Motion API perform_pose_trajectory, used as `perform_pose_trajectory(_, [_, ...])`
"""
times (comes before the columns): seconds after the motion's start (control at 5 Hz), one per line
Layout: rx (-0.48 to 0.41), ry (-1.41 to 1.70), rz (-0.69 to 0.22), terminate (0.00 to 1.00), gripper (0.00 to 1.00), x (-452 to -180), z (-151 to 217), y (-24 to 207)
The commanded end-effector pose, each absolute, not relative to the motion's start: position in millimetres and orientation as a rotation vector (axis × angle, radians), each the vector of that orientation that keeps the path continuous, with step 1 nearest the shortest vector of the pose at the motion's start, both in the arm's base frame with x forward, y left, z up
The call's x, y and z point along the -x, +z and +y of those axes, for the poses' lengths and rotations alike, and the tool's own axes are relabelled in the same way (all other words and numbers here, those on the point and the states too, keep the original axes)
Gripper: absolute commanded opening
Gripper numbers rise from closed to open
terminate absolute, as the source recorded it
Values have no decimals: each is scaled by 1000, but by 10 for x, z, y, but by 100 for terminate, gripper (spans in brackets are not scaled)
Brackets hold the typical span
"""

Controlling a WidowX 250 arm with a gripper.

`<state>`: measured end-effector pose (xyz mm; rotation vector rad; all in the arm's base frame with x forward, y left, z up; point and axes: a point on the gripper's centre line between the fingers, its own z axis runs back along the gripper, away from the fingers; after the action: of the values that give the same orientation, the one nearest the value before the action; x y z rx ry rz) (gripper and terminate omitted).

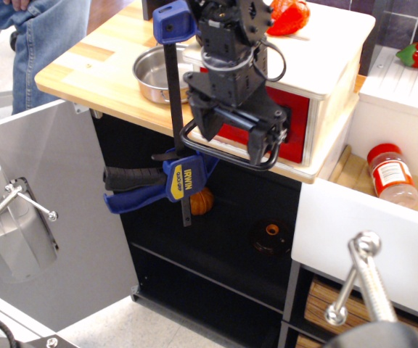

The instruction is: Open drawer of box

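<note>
The pale wooden box (329,54) stands on the wooden counter, with a red pepper (289,16) on its flat top. Its drawer (298,133) has a glossy red front that sits flush with the box. The large black wire loop handle (227,158) sticks out toward me over the counter edge. My black gripper (232,139) hangs in front of the red panel, with its fingers (203,125) spread and pointing down just above and inside the loop. It is open and I see nothing held between the fingers. The arm hides the left part of the red front.
A steel pan (153,74) sits left of the box. A blue bar clamp (180,177) grips the counter edge just left of the handle. A white drawer (361,239) with a metal handle and a red-capped jar (390,174) are at the right. A white cabinet door (49,210) stands open at the left.
</note>
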<state>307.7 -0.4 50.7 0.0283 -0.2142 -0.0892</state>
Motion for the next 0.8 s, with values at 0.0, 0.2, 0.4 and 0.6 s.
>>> perform_pose_trajectory(0.0, [-10, -50, -230, 0, 100, -3249, 20, 519])
perform_pose_trajectory(0.2, [-36, -41, -213, 0, 100, -3261, 33, 420])
perform_pose_trajectory(0.4, [-63, -46, -176, 0, 100, -3119, -2, 334])
perform_pose_trajectory(0.6, [-73, -49, -143, 0, 100, -2844, -16, 303])
